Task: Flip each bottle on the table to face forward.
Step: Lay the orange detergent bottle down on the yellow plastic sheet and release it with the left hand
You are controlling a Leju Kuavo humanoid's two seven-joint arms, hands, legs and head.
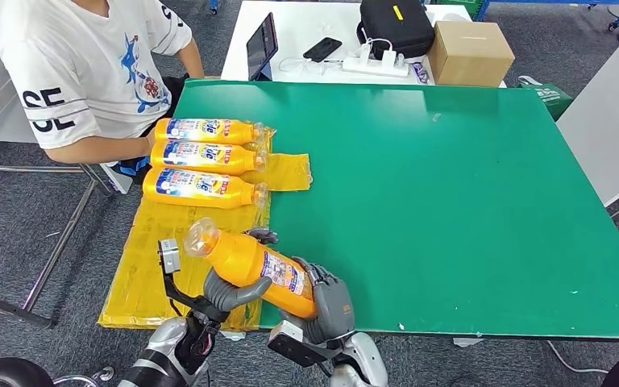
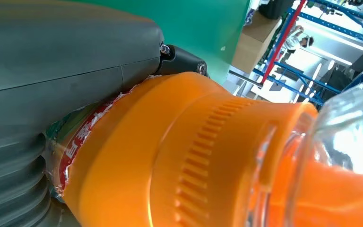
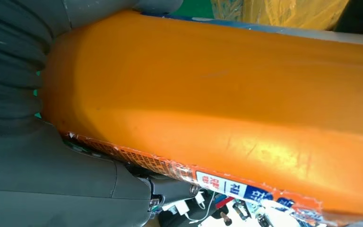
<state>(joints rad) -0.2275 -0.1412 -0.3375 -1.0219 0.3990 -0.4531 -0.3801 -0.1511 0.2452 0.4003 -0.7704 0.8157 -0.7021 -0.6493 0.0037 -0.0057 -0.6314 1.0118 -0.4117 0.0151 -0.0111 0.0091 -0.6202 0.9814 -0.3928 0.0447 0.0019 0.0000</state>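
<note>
An orange bottle (image 1: 251, 264) with a clear cap is held tilted above the table's near edge, cap toward the left. My left hand (image 1: 230, 292) grips it near the shoulder, and my right hand (image 1: 326, 305) holds its base end. Close up, the orange bottle (image 2: 208, 156) lies against my left hand (image 2: 52, 80); its orange body (image 3: 227, 99) lies against my right hand (image 3: 38, 156). Three more orange bottles (image 1: 205, 157) lie side by side with labels up on a yellow sheet (image 1: 169, 258) at the table's left.
A person in a white shirt (image 1: 89, 64) sits at the far left of the green table (image 1: 451, 210), forearm near the bottles. Behind the table stand a tablet (image 1: 262, 44), a phone, a black bag (image 1: 395, 26) and a cardboard box (image 1: 469, 52).
</note>
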